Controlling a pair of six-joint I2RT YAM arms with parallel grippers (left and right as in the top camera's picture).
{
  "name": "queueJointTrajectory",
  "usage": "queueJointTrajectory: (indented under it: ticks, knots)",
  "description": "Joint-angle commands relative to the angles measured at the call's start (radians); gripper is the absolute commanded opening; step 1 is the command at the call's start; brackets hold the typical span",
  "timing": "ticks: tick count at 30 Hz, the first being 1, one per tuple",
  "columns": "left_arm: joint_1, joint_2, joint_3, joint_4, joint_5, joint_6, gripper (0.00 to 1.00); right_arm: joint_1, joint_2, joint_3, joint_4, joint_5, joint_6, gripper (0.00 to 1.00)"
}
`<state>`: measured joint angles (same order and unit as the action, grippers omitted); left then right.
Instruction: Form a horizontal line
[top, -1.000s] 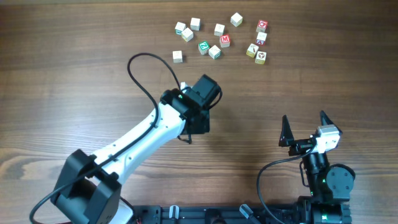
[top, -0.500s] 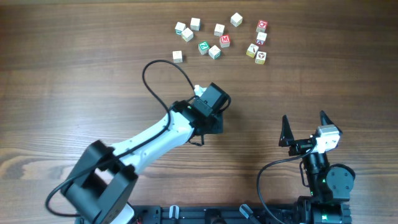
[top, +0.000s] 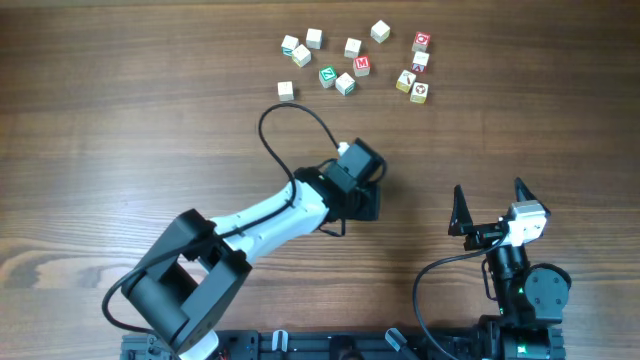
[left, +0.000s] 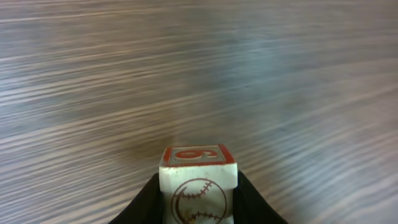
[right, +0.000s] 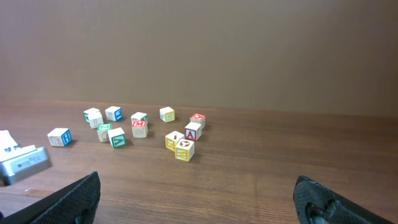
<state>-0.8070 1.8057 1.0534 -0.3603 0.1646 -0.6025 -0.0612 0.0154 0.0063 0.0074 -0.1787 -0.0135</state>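
The cube (left: 199, 180) in the left gripper (left: 199, 198) bears a red-framed figure on top (a 6 or a 9, hard to say which) and a red baseball drawing on its near face. The jaws are pinched on its two sides. It sits mid-table (top: 120, 120), well apart from the loose cubes (top: 345, 84) on the far side, one reading "M" (right: 138, 123). The right gripper (top: 491, 200) gapes wide, empty. From overhead, the gripper partly hides the held cube.

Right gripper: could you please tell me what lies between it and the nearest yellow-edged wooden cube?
Only bare brown wooden table lies between the right gripper and the yellow-edged wooden cube; the right wrist view shows this clearly.
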Motion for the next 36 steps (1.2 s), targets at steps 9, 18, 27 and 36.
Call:
queueJointTrajectory:
  ticks: [9, 18, 27, 36]
  knots:
    - [-0.009, 0.035, 0.007, 0.060, 0.022, 0.011, 0.49, 0.005, -0.008, -0.001, 0.005, 0.006, -0.012, 1.00]
    - [-0.018, 0.034, 0.008, 0.104, 0.021, 0.011, 0.55, 0.005, -0.008, -0.001, 0.004, 0.006, -0.011, 1.00]
    - [0.094, 0.000, 0.231, -0.072, -0.005, 0.090, 0.62, 0.005, -0.008, -0.001, 0.005, 0.006, -0.012, 1.00]
    - [0.250, 0.005, 0.433, -0.175, -0.457, 0.237, 0.88, 0.005, -0.008, -0.001, 0.004, 0.006, -0.011, 1.00]
